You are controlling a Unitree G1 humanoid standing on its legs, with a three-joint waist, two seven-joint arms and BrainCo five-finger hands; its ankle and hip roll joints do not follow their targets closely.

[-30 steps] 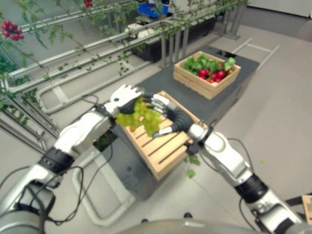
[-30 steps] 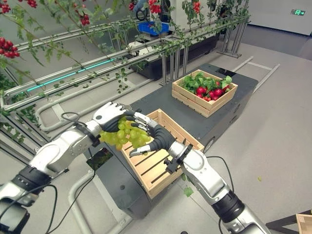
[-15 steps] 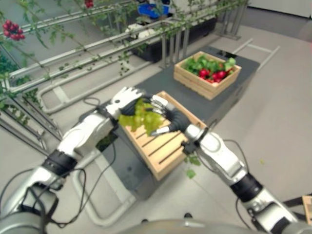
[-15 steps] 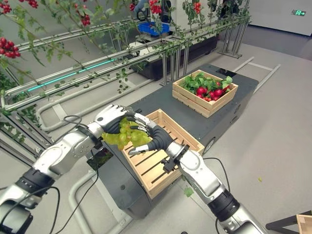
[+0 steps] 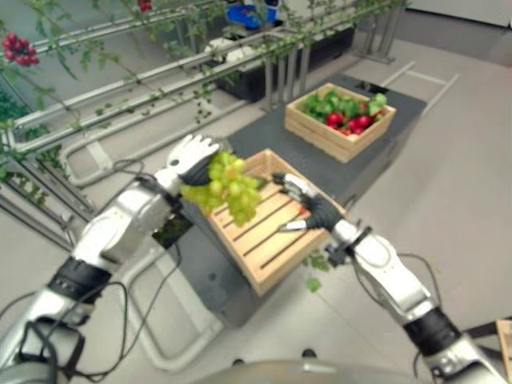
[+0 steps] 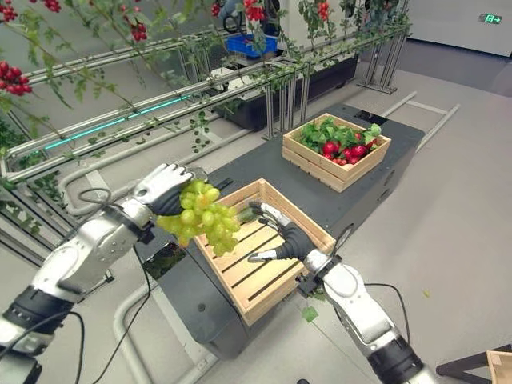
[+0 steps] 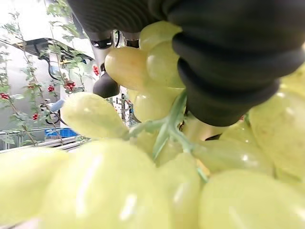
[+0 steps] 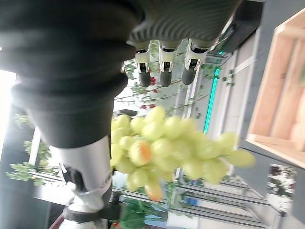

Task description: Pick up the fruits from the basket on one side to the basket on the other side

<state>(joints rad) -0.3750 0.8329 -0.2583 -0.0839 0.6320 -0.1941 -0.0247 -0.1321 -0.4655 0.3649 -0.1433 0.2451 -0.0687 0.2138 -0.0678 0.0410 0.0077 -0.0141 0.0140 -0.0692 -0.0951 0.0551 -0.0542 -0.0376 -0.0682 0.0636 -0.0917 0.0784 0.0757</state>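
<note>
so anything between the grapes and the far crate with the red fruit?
Nothing visible does. The left hand holds the grapes in the air by the near crate; bare dark platform lies before the far crate.

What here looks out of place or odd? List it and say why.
A loose green leaf hangs off the near corner of the nearly empty slatted wooden crate, outside any crate. Otherwise nothing stands out: the bunch of green grapes hangs in the left hand, the open right hand hovers over that crate, and the far wooden crate sits square.
</note>
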